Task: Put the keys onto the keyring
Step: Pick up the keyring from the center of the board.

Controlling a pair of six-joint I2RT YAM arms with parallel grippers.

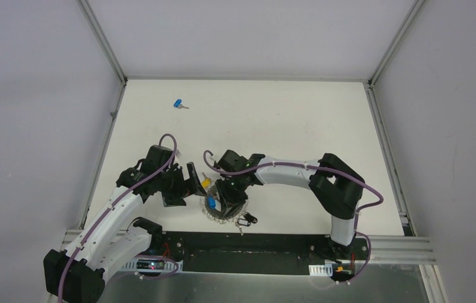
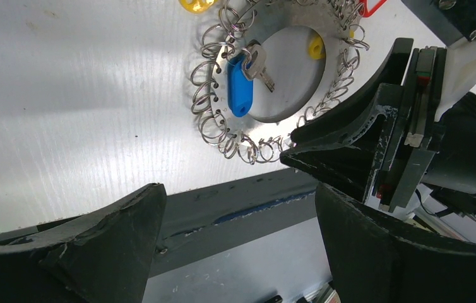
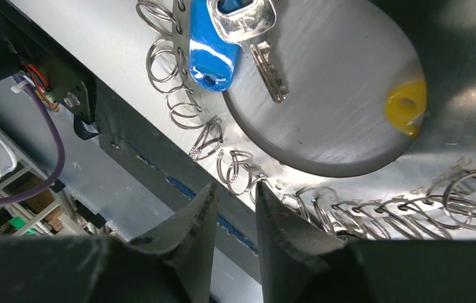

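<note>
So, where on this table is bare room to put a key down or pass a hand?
Bare: the far half of the table, from the blue key across to the right rail, and the strip right of the right arm. Crowded: the near middle, where left gripper and right gripper meet over the keyring.

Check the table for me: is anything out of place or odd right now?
Yes. One blue-headed key lies alone near the far left corner of the table, well away from the keyring at the near edge. A small black object sits just right of the ring; I cannot tell what it is.
</note>
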